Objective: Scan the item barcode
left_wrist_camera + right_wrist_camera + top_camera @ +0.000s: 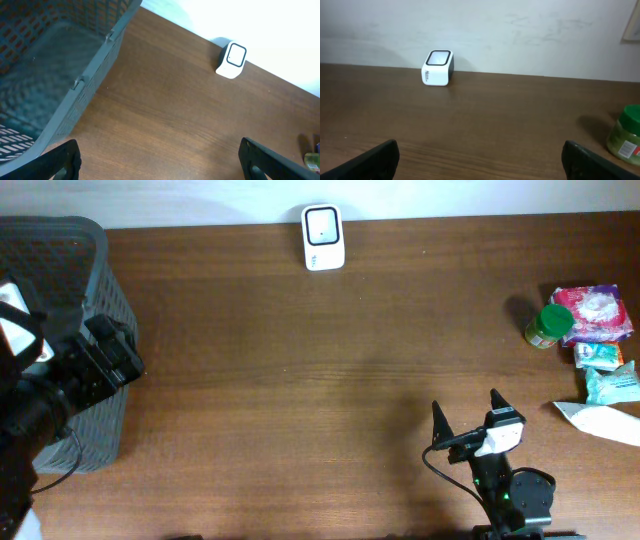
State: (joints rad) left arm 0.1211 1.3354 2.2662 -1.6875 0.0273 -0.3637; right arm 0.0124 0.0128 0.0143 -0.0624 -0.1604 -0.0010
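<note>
Right gripper (467, 407) sat at the table's 5 o'clock edge, fingers spread wide, nothing between them. Left gripper (160, 150) hung at 9 o'clock, over the 3 o'clock wall of the dark grey mesh plastic basket (95, 240), fingers also wide and empty. Small green-lidded jar (549, 326) stood upright at 3 o'clock on the brown wooden table (300, 380), well apart from the right fingers, off toward their 2 o'clock. In the right wrist view it showed at the far right, outside the right-hand finger, not between the two. Just beside the jar on its 3 o'clock side lay a pink plastic packet (593, 313), with two teal packets (600, 355) toward the jar's 5 o'clock and a flat white pouch (600, 420) below those. White boxy barcode scanner with a dark window (323, 237) stood at 12 o'clock on the table's far edge, well apart from both grippers and from the goods. Both wrist views had it ahead, across bare tabletop.
</note>
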